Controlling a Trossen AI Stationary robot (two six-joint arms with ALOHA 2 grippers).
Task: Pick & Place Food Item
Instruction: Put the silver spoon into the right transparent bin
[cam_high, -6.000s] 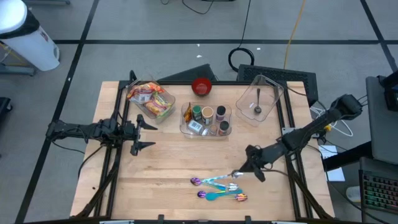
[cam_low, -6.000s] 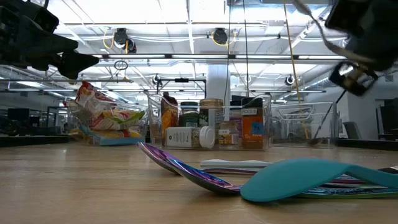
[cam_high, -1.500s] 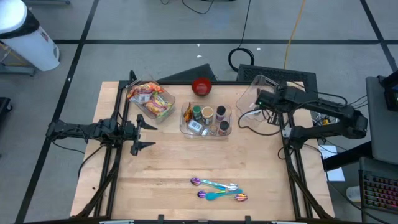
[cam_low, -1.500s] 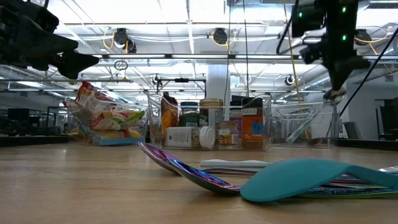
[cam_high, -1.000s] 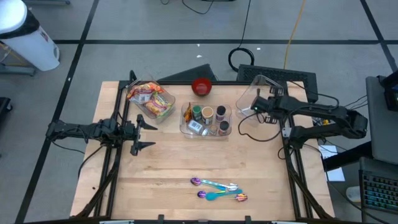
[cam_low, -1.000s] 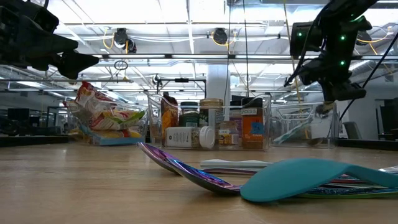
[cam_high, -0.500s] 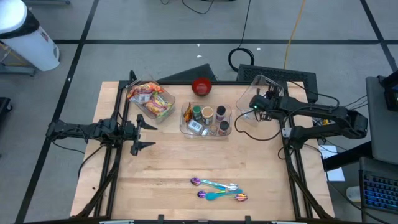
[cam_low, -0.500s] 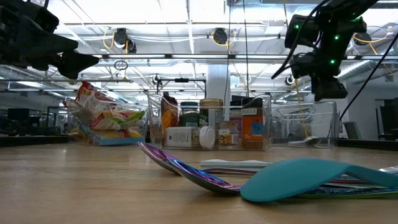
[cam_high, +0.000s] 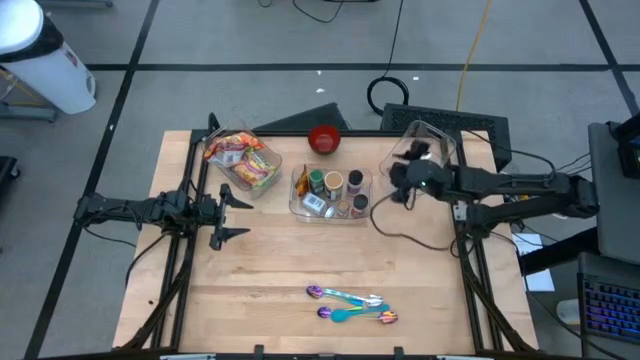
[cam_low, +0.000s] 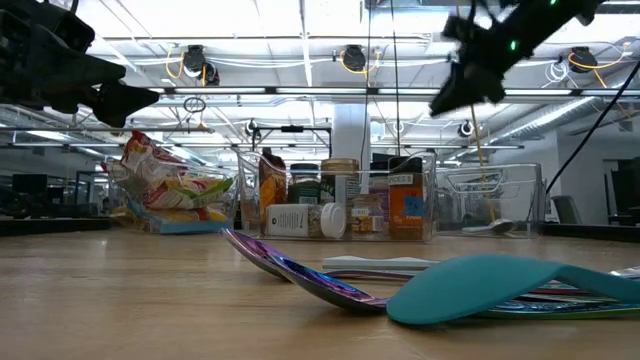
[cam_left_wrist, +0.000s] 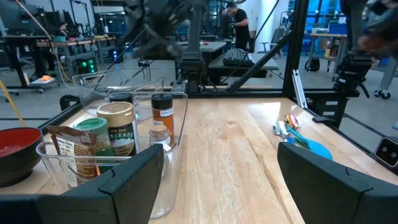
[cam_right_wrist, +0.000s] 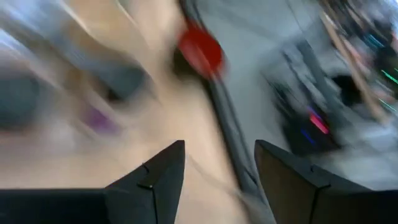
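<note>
Right tool (cam_high: 403, 180) — dark, two-fingered, empty

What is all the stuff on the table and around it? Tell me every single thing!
Snack tub: one, clear, colourful packets inside, table's back left.
Jar tub: one, clear, several jars and bottles inside, back middle.
Bowl: one, red, back edge behind the jar tub.
Empty tub: one, clear, two spoons inside, back right.
Spoons: a small pile, purple, teal and pale, front middle.
Table: one, light wood.
Left hand: open, empty, over the table's left side.
Right hand: fingers apart, empty, raised between the jar tub and empty tub.
</note>
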